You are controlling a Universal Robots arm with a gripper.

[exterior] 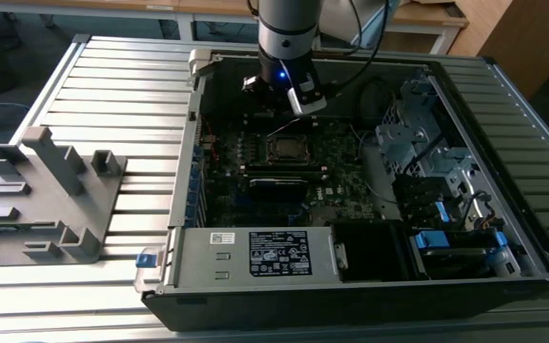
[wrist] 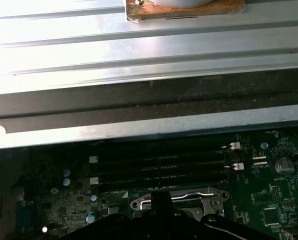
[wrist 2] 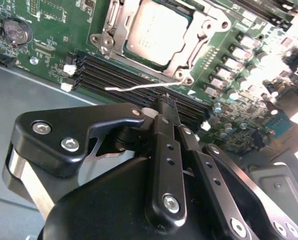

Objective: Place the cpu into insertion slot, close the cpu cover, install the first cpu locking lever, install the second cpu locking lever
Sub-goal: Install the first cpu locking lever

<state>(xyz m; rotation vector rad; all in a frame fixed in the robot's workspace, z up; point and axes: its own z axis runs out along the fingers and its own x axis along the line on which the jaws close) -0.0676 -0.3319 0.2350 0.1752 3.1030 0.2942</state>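
The cpu (wrist 2: pixel 156 32) lies flat in its socket on the green motherboard (wrist 2: pixel 44 30), with its grey metal top showing through the window of the cpu cover (wrist 2: pixel 188 56), which is folded down around it. A thin silvery locking lever (wrist 2: pixel 134 87) stands out from the socket over the memory slots. Its free end is well to one side of the tip of my gripper (wrist 2: pixel 166 102). The black fingers are pressed together with nothing between them. In the exterior view the gripper (exterior: pixel 282 114) hangs just behind the socket and its cpu (exterior: pixel 287 148) inside the open computer case.
Black memory slots (wrist 2: pixel 134 80) run beside the socket, and a coin battery (wrist 2: pixel 15 31) sits further off. The case's metal wall (wrist: pixel 149 127) stands close behind the slots. A drive cage (exterior: pixel 417 136), power supply (exterior: pixel 255 254) and cables line the case. A grey fixture (exterior: pixel 46 193) stands on the slatted table.
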